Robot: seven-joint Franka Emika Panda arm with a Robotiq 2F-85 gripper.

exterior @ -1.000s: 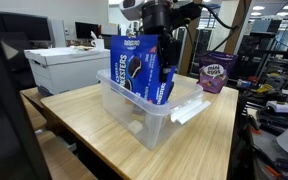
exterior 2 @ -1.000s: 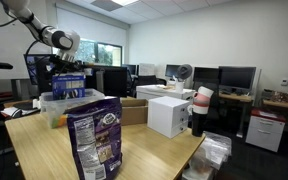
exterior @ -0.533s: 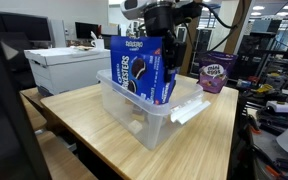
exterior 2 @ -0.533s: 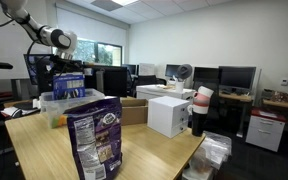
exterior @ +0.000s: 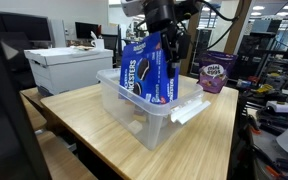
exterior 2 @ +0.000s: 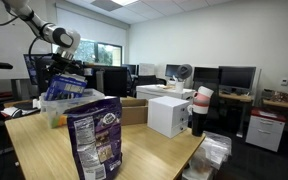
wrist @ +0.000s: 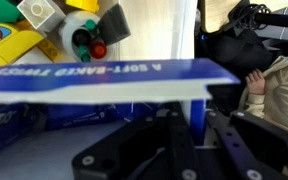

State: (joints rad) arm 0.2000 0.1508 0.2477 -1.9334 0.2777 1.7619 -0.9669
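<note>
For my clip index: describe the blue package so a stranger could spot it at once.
On the wooden table stands a clear plastic bin. Tilted in its opening is the blue cookie package, gripped at the top by the robot's fingers. Unlike the purple bag behind, it is blue, pictures sandwich cookies, and is held.

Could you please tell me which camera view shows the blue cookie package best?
An exterior view shows the blue cookie package best: its whole printed front, tilted in the clear bin, held at the top by the pincer. In an exterior view it is small and distant. The wrist view shows only its edge.
</note>
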